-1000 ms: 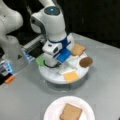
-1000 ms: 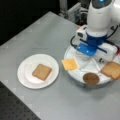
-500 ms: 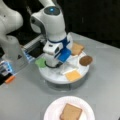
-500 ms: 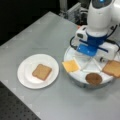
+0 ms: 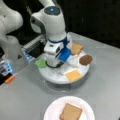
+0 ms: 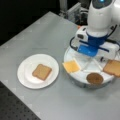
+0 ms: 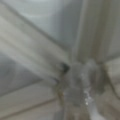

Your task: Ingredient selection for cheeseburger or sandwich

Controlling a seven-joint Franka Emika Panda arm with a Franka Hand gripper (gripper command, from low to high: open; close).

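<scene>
Looking from left in a front view, I see one bread slice (image 6: 41,71) lying on the white plate (image 6: 25,80). Then the round tray (image 6: 75,78) carries a cheese square (image 6: 71,66), a brown patty (image 6: 94,78) and another bread slice (image 6: 113,68). My gripper (image 6: 93,51) is down at the tray's middle; its jaws I cannot tell.
</scene>
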